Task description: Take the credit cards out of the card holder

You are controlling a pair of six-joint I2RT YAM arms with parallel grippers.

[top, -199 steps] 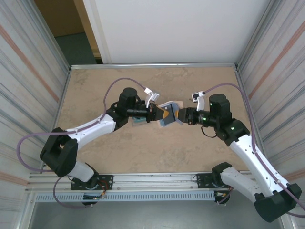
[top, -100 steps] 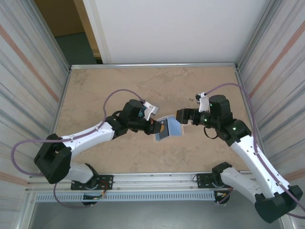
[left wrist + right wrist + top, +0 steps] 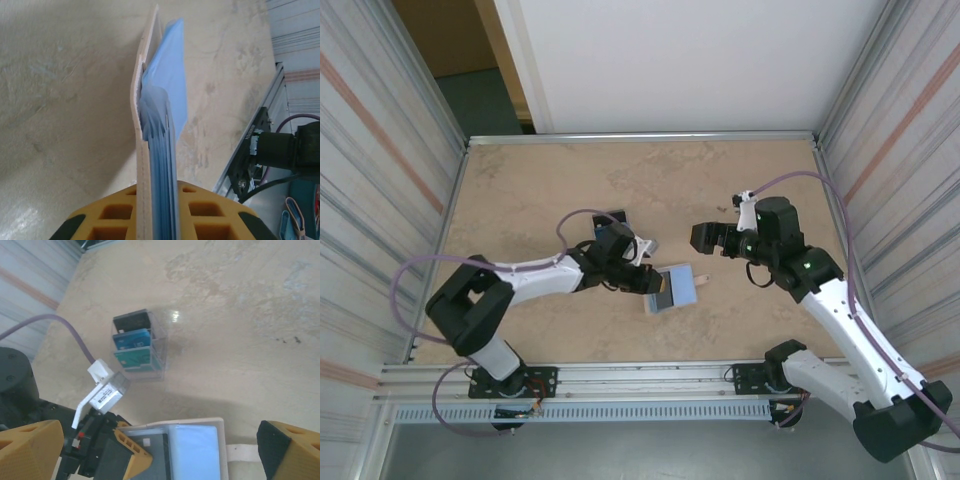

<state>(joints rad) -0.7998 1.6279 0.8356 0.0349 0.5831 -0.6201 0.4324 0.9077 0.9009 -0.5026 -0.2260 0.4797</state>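
1. The credit cards (image 3: 132, 339) sit in a clear stand (image 3: 159, 352) on the desk (image 3: 520, 190), a little left of the desk's middle and well apart from every edge. They are stepped: black at the back, blue in the middle, teal in front. From above, the stand lies just beyond my left forearm.

2. My left gripper (image 3: 653, 284) is narrowed onto the card holder (image 3: 680, 290), with one yellow finger on each side of its left end. In my left wrist view the holder runs edge-on between those fingers. Its beige outer face is on the left and its pale blue inner leaves are on the right, splaying apart toward the far end.

3. The card holder is near the desk's middle, slightly toward the near edge. It is open, pale blue faces up, with its beige tab (image 3: 699, 281) pointing right. I cannot tell whether its underside touches the desk. I also cannot tell whether the dark panel on its left half is a card or a pocket.

4. My right gripper (image 3: 704, 238) has its fingers spread wide and grips nothing. It hangs just beyond the card holder on the far-edge side, apart from it.
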